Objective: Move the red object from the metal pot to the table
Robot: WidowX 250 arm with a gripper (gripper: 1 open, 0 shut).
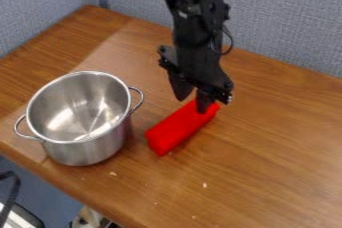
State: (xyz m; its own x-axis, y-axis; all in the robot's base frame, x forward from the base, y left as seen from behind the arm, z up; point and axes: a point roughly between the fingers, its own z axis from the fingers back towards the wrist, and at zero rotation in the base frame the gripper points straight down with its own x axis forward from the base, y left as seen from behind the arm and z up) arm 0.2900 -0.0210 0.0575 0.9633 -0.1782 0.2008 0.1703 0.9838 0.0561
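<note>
The red object [182, 128] lies flat on the table [267, 152], just right of the metal pot [78, 119], pointing diagonally away from it. The pot is shiny, stands upright and has nothing inside. My gripper [195, 92] hangs a little above the far end of the red object, pointing down. Its dark fingers [179, 82] stand apart with nothing between them and do not touch the block.
A grey-blue wall runs behind the table. The table's front edge [120, 208] passes close below the pot, and its back corner lies far from the pot's handle [23, 129]. Bare wood stretches right of and behind the block.
</note>
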